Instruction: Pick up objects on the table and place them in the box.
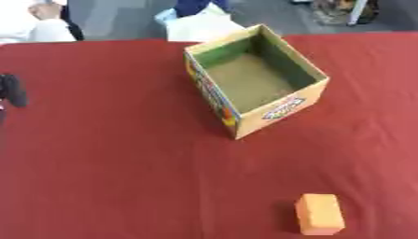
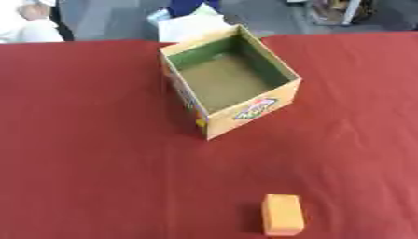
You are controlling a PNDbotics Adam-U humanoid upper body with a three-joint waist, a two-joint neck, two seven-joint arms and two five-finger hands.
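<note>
The box [image 1: 257,79] sits empty at upper centre of the table [image 1: 106,158]; the orange block [image 1: 319,214] at lower right awaits pickup. Left hand [image 1: 12,89] barely shows at left edge, fingers unreadable; a reach toward the block likely comes next.

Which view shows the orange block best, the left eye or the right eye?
The right eye view, slightly: the orange block lies whole on the red tablecloth with a margin below it. In the left eye view the block is also whole, but it sits nearer the right edge. The box is apart from it in both.
</note>
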